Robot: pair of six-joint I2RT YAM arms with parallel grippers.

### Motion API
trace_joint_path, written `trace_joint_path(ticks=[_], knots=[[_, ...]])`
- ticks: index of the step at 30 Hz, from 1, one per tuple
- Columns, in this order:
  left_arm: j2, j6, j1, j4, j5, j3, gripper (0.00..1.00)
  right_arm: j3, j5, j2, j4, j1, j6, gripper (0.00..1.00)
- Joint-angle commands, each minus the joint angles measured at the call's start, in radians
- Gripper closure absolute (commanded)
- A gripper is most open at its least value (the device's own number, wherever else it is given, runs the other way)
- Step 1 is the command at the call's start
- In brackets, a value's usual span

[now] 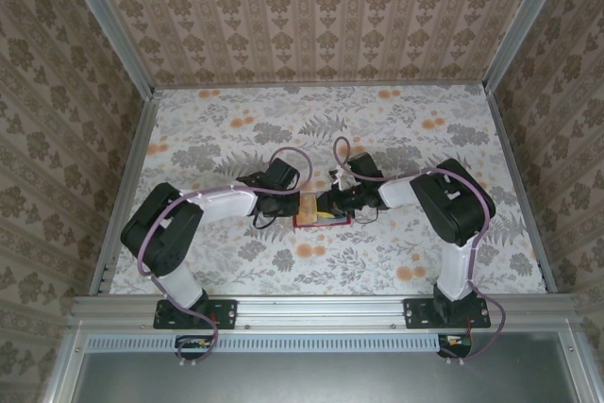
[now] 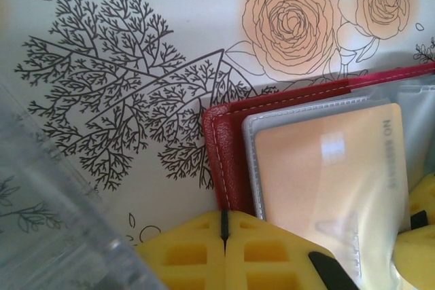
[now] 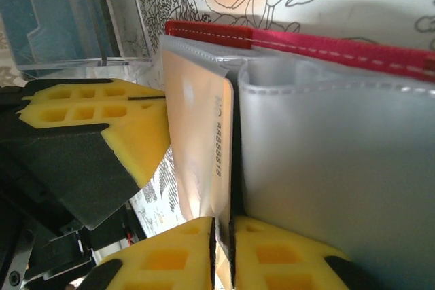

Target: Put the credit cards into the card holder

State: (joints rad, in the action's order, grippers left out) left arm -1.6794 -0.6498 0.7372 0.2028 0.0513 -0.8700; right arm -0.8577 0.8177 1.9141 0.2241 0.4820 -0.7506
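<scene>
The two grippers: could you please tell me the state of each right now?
Left gripper: fingers closed together at the edge of the red card holder.
Right gripper: fingers slightly open around the edge of the peach credit card.

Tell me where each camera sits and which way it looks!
Top camera: high behind the arms, looking down at the table; both arms show, meeting at the red card holder.
Left wrist camera: on the left arm, facing down past the left gripper at the card holder and orange card.
Right wrist camera: on the right arm, looking past the right gripper, which is slightly open around that card's edge.
Both wrist cameras share the holder and card.
</scene>
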Motion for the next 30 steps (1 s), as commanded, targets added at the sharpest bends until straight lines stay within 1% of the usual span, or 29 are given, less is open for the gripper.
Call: trace_joint_path(ticks=[1,7,10,14,17,19,22,25,28,30], knots=[[0.045,0.018,0.009,0.07,0.036,0.011,0.93,-0.018,-0.1,-0.052,-0.141,0.02,0.062,0.77],[0.102,0.027,0.011,0.116,0.061,0.002,0.91,-0.029,-0.225,-0.172,-0.321,0.02,0.149,0.61],[0.123,0.027,0.012,0.123,0.079,0.003,0.9,-0.037,-0.349,-0.25,-0.443,0.02,0.202,0.57],[0.148,0.02,0.02,0.123,0.1,0.012,0.88,-0.046,-0.518,-0.356,-0.561,0.02,0.271,0.54],[0.163,0.016,0.032,0.131,0.108,0.026,0.83,-0.06,-0.648,-0.398,-0.631,0.02,0.322,0.49],[0.169,0.009,0.042,0.134,0.11,0.039,0.76,-0.078,-0.723,-0.394,-0.672,0.022,0.35,0.46],[0.172,-0.001,0.047,0.13,0.114,0.056,0.69,-0.088,-0.752,-0.369,-0.676,0.023,0.369,0.44],[0.169,-0.019,0.048,0.113,0.108,0.074,0.54,-0.109,-0.756,-0.323,-0.673,0.026,0.38,0.42],[0.163,-0.039,0.052,0.103,0.119,0.074,0.48,-0.138,-0.723,-0.273,-0.676,0.034,0.393,0.4],[0.161,-0.045,0.063,0.103,0.108,0.065,0.46,-0.158,-0.728,-0.246,-0.679,0.043,0.398,0.39]])
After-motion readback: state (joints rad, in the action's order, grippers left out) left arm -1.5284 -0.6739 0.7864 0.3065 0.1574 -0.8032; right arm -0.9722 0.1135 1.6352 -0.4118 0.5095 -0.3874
